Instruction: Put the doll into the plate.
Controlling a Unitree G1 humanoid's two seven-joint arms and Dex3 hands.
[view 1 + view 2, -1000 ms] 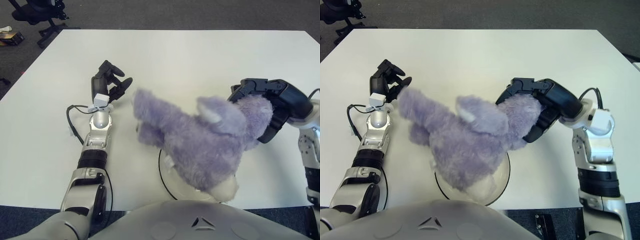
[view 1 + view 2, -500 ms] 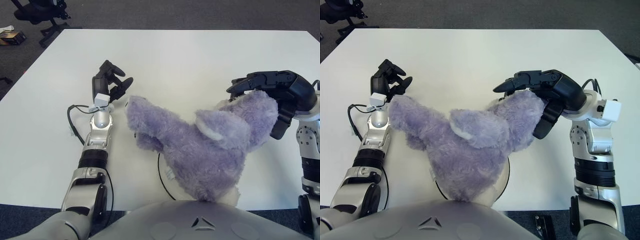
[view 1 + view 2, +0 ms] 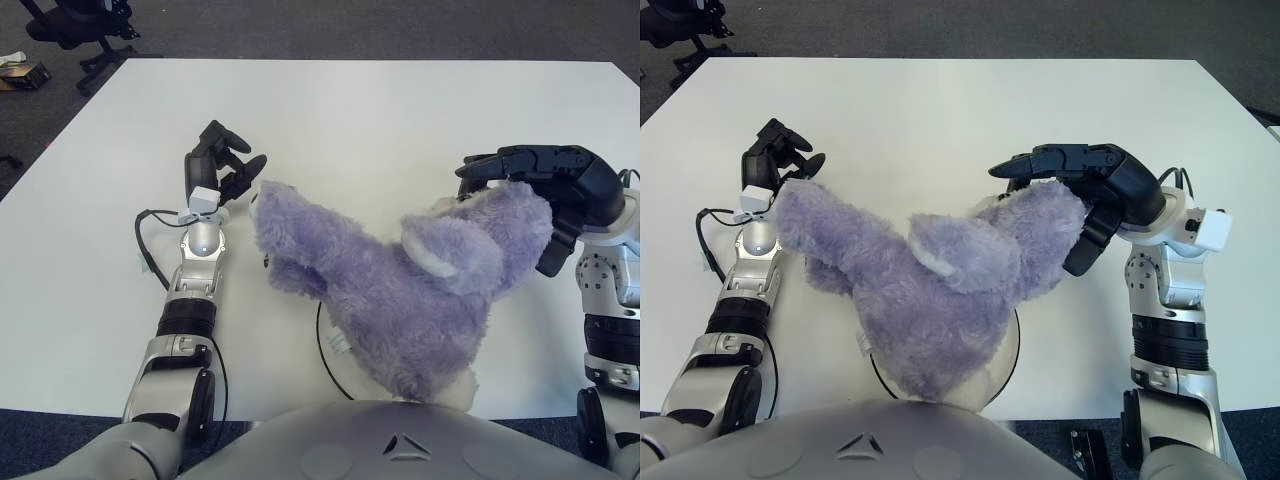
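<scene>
A large purple plush doll (image 3: 400, 290) is held slanted above the table, its lower body over the clear, dark-rimmed plate (image 3: 322, 350) at the near edge. Most of the plate is hidden beneath it. My right hand (image 3: 530, 195) is at the doll's right end. Its fingers (image 3: 1060, 160) stretch flat over the top and the thumb (image 3: 1080, 250) holds the plush against them. My left hand (image 3: 222, 160) shows just left of the doll's left end, fingers relaxed and holding nothing.
The white table (image 3: 380, 110) stretches away behind the doll. A black cable (image 3: 145, 245) loops beside my left forearm. Off the table's far left corner stand an office chair (image 3: 75, 25) and a small box (image 3: 20, 72) on the floor.
My right hand's fingers have uncurled from around the doll's end and now lie straight over it. The doll has risen a little over the plate. The left hand has stayed put.
</scene>
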